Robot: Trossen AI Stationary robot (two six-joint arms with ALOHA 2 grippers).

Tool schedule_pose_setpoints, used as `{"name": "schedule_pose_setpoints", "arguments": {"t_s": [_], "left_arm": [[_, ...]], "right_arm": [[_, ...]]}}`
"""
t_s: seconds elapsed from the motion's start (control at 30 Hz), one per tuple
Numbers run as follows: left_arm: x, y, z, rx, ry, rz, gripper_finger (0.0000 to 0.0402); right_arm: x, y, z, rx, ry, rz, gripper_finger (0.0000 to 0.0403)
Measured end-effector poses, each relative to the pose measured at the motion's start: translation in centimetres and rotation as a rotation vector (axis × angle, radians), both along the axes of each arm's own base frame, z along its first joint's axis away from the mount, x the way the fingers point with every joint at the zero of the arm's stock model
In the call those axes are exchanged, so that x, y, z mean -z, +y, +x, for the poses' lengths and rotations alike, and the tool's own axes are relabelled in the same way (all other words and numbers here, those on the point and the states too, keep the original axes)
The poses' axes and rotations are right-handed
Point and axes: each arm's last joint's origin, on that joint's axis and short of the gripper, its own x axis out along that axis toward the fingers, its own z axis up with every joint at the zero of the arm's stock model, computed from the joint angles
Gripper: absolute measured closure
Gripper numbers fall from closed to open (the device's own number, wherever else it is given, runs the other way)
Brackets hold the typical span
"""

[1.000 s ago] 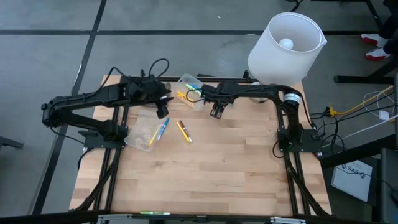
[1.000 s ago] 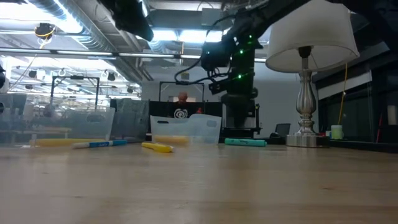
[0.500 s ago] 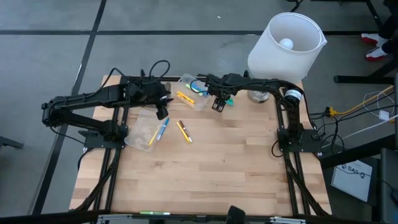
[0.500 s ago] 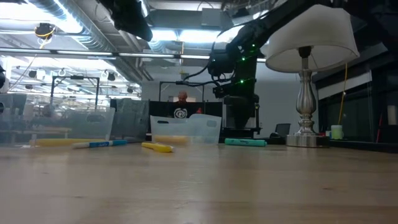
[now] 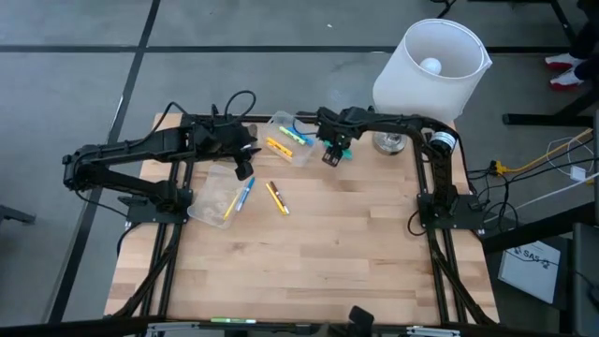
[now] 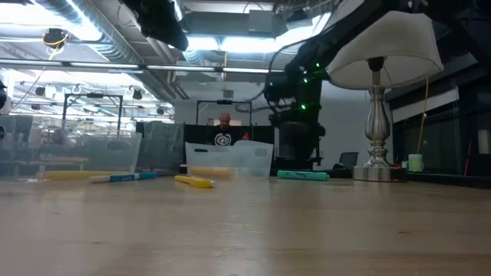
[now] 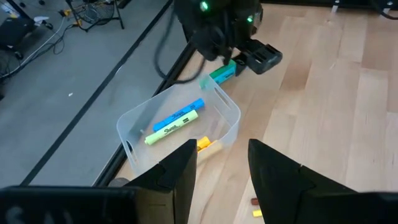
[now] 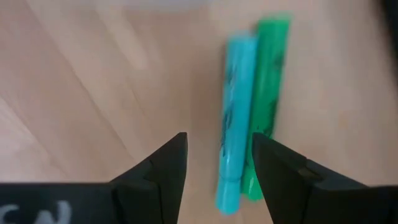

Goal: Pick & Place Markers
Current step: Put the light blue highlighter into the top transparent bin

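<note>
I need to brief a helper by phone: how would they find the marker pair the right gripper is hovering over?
Start at the white lamp at the table's far edge. Next to its base, beside the clear container, two markers lie side by side under the open right gripper. They're teal and green, touching.

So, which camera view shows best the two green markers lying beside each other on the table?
The right wrist view: the green markers fill it, touching side by side. The high view hides them partly under the right gripper; the low and left wrist views show one teal stick.

Overhead camera straight down; table-level camera across; right wrist camera close on teal marker (image 8: pixel 235 118) (image 7: pixel 222 72), left on clear container.
</note>
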Motion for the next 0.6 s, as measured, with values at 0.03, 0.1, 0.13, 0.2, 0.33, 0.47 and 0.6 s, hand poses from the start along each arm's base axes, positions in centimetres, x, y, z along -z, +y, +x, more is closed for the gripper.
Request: {"name": "schedule_pose_setpoints", "arguments": {"t_s": [0.03, 0.1, 0.13, 0.2, 0.33, 0.47, 0.6], "left_arm": [[0.0, 0.0, 0.0, 0.0, -0.001, 0.0, 0.0263], [0.0, 0.0, 0.0, 0.0, -0.001, 0.001, 0.0263], [0.0, 0.0, 0.0, -0.002, -0.002, 0.002, 0.0263], [0.0, 0.0, 0.0, -0.002, -0.001, 0.002, 0.0263], [0.0, 0.0, 0.0, -0.004, -0.001, 0.003, 0.0263], [0.0, 0.0, 0.0, -0.004, -0.001, 0.003, 0.0263], [0.0, 0.1, 0.0, -0.004, -0.001, 0.003, 0.0263]], "right_arm": [[0.6, 0.2, -0.3, 0.0, 0.019, 0.011, 0.0225], [1.8, 0.5, -0.9, -0.001, 0.052, 0.023, 0.0225], [2.5, 0.7, -1.2, -0.001, 0.067, 0.02, 0.0225], [3.4, 1.0, -1.7, 0.007, 0.084, 0.018, 0.0225], [4.4, 1.4, -2.4, 0.031, 0.094, 0.03, 0.0226], [4.5, 1.7, -2.1, 0.033, 0.08, 0.051, 0.0229], [4.0, 2.2, -1.4, 0.012, 0.076, 0.038, 0.0259]]}}
